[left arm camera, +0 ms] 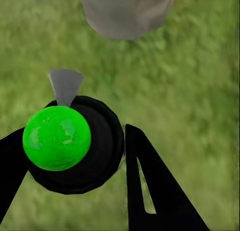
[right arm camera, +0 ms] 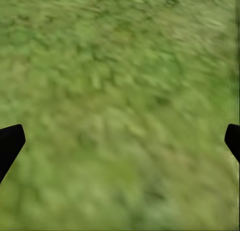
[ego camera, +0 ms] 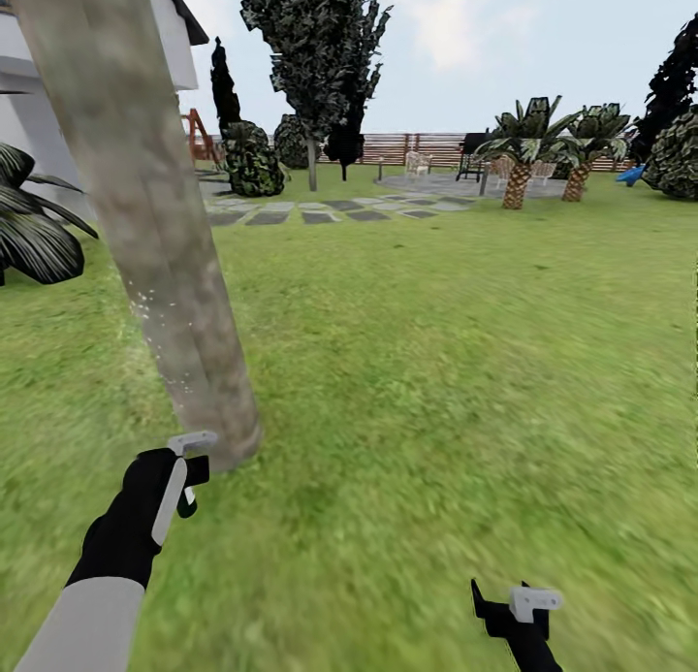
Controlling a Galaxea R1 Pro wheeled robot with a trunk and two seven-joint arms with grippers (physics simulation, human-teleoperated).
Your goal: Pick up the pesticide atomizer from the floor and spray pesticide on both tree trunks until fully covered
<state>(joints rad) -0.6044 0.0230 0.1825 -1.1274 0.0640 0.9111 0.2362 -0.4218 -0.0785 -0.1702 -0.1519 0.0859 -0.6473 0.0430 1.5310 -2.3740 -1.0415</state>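
Lawn, left claw gripping atomizer

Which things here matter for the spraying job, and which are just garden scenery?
Job:
- pesticide atomizer, green ball on black body, held in left gripper
- tree trunk, pale specks on bark
- lawn
- right gripper, open

Scenery:
- palms
- stepping stones
- fence
- house

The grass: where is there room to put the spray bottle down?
Wide bare lawn lies between the thick tree trunk and the palms, down to the open right end effector. It is crowded on the left, where the left end effector holds the spray bottle close to the trunk's base, beside a dark leafy plant.
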